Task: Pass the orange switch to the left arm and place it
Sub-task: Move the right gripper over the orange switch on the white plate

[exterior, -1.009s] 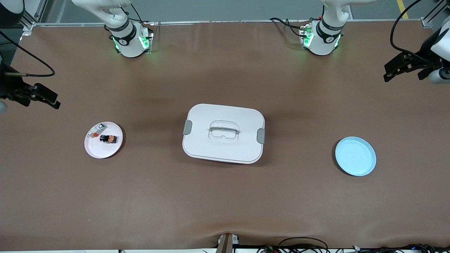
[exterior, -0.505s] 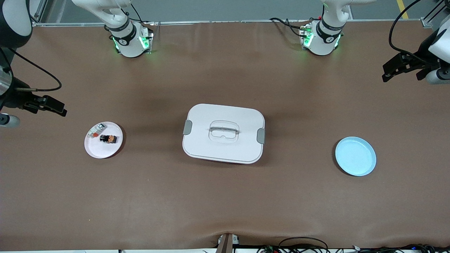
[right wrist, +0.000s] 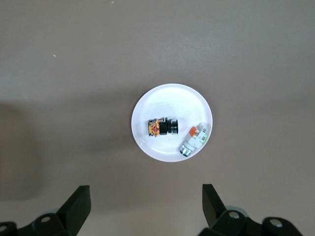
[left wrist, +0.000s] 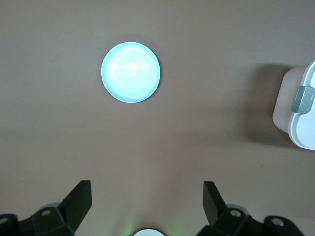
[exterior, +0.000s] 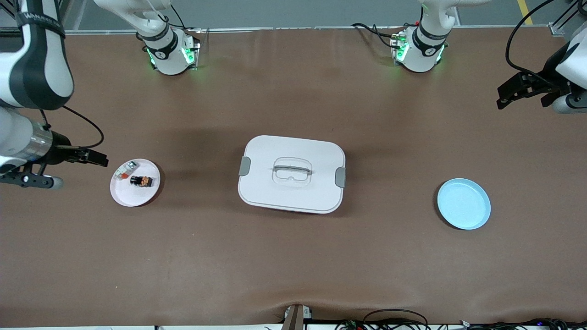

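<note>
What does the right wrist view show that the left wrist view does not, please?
Only the right wrist view shows the white plate carrying the orange switch and a small white piece, with the right claw open over the table. Only the left wrist view shows the empty blue plate, a corner of the box, and the open left claw. Both show the brown table.

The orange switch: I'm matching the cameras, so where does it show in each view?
Front view: the orange switch lies on the white plate at the right arm's end.
Left wrist view: not in it.
Right wrist view: orange switch, mid-plate.
Shared landmark: that plate.
</note>
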Controlling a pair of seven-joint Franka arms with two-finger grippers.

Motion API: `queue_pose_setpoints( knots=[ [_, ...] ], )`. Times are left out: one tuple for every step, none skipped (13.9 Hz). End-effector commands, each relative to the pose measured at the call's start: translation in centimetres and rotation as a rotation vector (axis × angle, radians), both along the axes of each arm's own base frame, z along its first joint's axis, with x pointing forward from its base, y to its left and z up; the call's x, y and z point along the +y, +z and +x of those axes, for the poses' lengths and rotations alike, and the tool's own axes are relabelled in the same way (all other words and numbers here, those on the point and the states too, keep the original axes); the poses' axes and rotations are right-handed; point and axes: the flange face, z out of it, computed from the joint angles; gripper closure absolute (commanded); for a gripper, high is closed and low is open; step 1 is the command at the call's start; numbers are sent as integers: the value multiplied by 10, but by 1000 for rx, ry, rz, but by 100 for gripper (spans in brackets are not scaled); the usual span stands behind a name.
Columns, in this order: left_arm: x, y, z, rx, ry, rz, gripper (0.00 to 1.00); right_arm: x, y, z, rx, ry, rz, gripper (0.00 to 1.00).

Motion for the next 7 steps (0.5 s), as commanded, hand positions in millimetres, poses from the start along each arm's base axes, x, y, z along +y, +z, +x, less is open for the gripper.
queue_pose_setpoints(
  knots=[
    [1, 6, 0, -2, -7, -1, 0, -4, -49, -16, -21, 11, -8, 0],
    [2, 7, -2, -2, -7, 0, 0, -5, -62, -19, -35, 10, -9, 0],
    [3, 10, -2, -9, -6, -1, 0, -5, -75, -23, -42, 22, -8, 0],
    [3, 11, -2, -11, 6, -2, 0, -5, -89, -25, -45, 53, -6, 0],
    [2, 11, -2, -11, 10, -2, 0, -7, -101, -25, -39, 84, -12, 0],
    [2, 10, -1, -10, 10, -2, 0, -11, -112, -27, -24, 83, -15, 0],
    [3, 11, -2, -11, 10, -2, 0, -12, -123, -26, -21, 82, -14, 0]
  ],
)
